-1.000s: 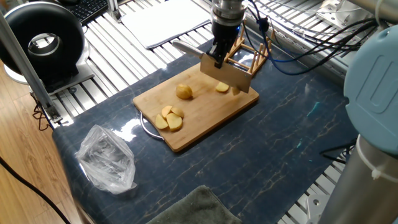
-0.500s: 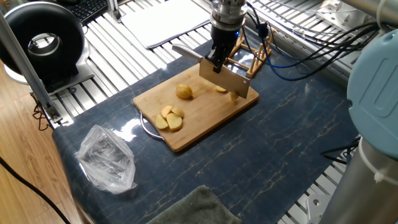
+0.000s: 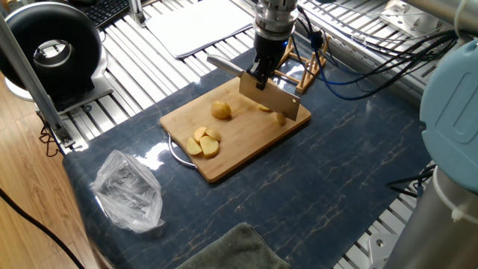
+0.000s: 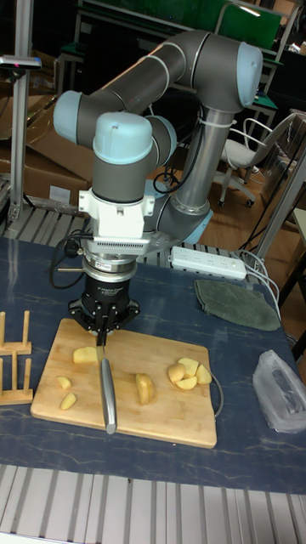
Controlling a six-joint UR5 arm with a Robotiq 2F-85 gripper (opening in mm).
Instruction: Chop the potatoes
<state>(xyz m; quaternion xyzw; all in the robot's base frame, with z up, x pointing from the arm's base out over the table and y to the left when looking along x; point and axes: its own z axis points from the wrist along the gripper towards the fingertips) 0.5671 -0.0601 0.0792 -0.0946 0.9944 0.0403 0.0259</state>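
Gripper (image 3: 260, 72) (image 4: 103, 337) clamped on top edge of knife (image 3: 270, 99) (image 4: 107, 394) blade, upper centre of fixed view; blade above far end of board (image 3: 237, 128) (image 4: 127, 420). Potatoes (image 3: 205, 141) (image 4: 186, 372) all on board: cluster of slices near its lower-left end, rounded piece (image 3: 221, 110) (image 4: 145, 388) mid-board, small bits by blade. Wooden rack (image 3: 300, 66) behind board. Plastic bag (image 3: 128, 190) lower left. Grey cloth (image 3: 231, 251) at bottom edge.
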